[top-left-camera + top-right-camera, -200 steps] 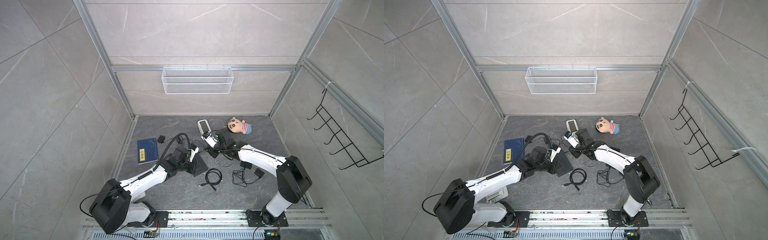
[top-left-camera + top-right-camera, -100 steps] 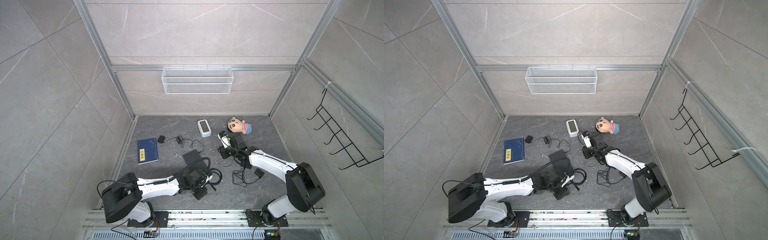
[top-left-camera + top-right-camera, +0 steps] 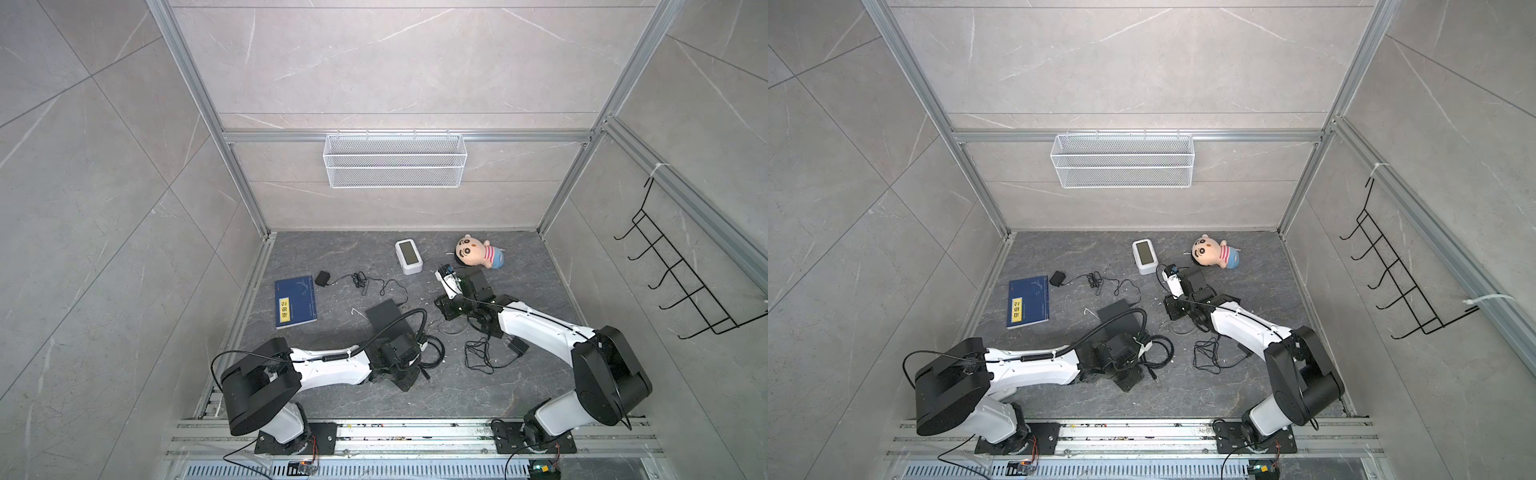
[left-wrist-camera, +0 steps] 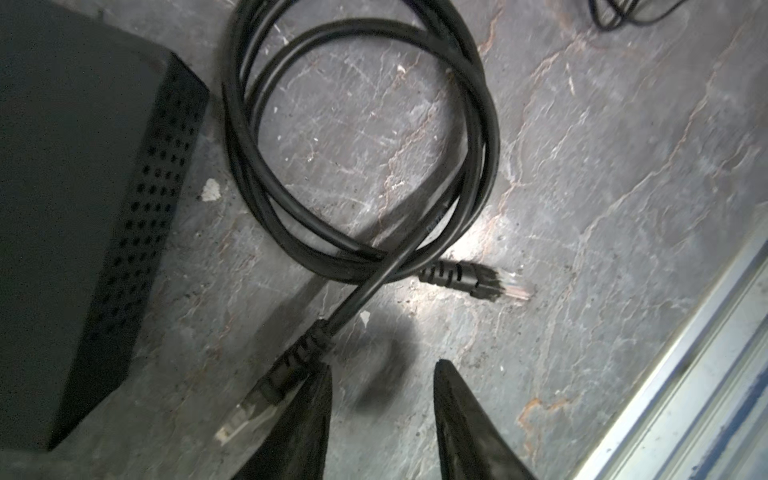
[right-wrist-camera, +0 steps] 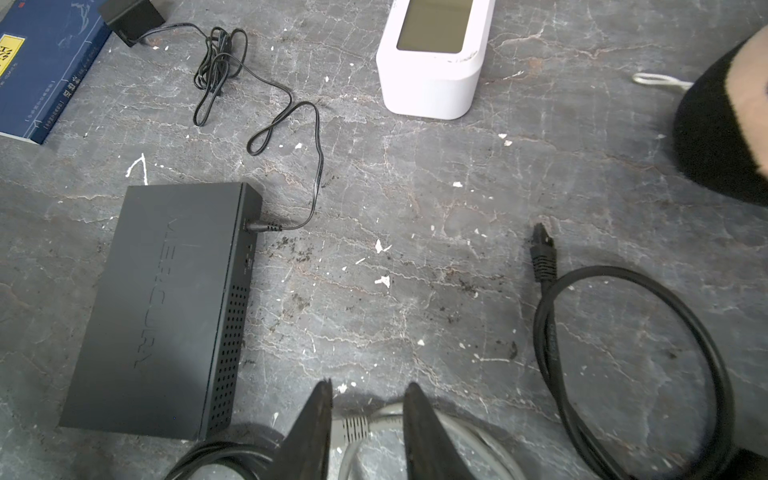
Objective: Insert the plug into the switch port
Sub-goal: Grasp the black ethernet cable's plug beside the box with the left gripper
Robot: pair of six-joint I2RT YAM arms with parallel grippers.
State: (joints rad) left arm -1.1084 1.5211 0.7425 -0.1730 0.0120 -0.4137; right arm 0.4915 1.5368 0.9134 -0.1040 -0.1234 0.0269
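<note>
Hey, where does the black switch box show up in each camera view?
Top view: switch box, mid-floor.
Top view: switch box, likewise.
Left wrist: switch box beside the coiled cable.
Right wrist: switch box near the blue book.
Landmark: white clock, absent only from left wrist.

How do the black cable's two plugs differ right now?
The near plug lies beside the left gripper, outside its open jaws; the far plug lies at the coil's near edge. The near plug's lead crosses over the coil; the far plug's runs under. Both lie loose on the floor.
</note>
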